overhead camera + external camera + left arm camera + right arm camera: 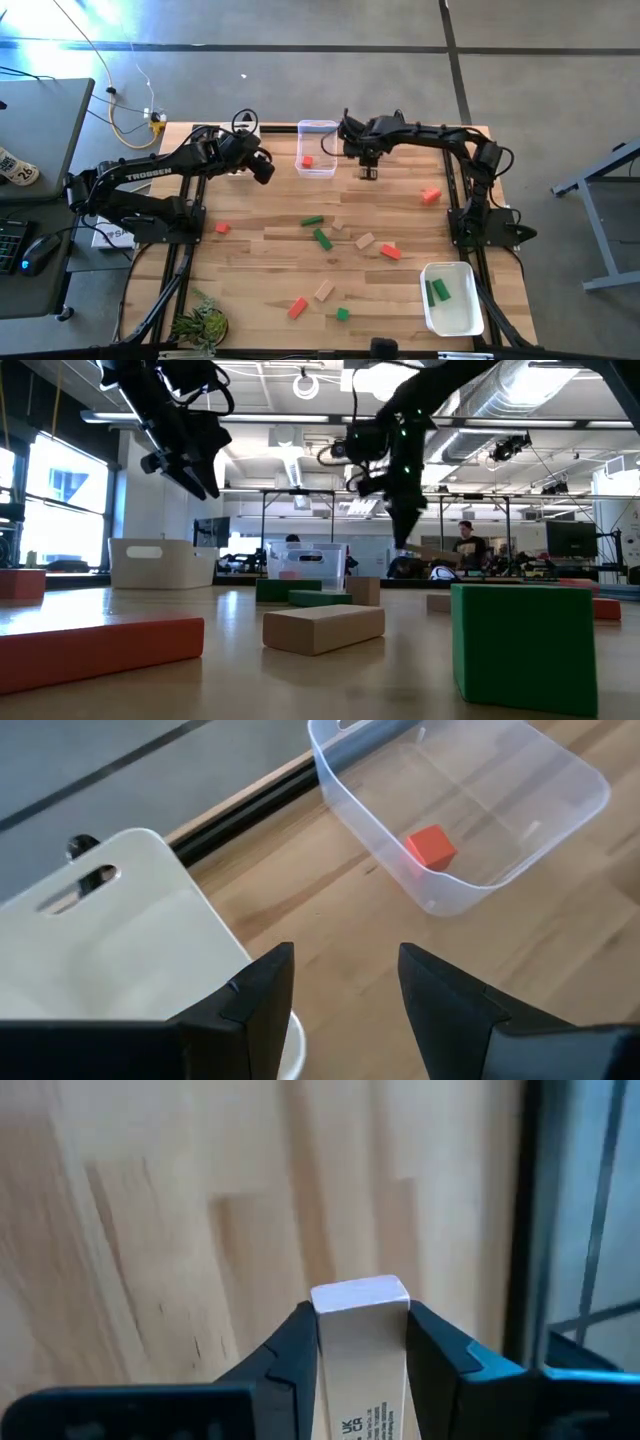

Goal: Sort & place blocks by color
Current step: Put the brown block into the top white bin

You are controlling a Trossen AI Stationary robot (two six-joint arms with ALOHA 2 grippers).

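right gripper (360, 1342) clamped on a plain light wood block (360, 1335), a short bar; its long axis runs across the fingers, one end poking out to the wrist camera's side, printed lettering on the face toward the wrist camera. In the high view the right gripper (368, 170) hangs over the far middle of the table (270, 235), just beside the clear tub (317, 147), which lies toward the left arm's side of it. The tub holds one red-orange cube (307, 160). No bin with wood-coloured pieces shows, so where this bar belongs I cannot tell; the white tub (452, 300) near the right arm's base holds green blocks (437, 291) only

left gripper (340, 985) fingers spread, nothing between them, hovering at the far left by a white tub (110, 950); in the high view the left gripper (262, 166) sits near the clear tub too, on the side opposite the right one

rest of the blocks lie loose mid-table, well apart from both grippers, e.g. a green bar (322, 238), a red-orange bar (390, 252), a wood bar (364, 240). Right arm is the one carrying; likely next step is a drop
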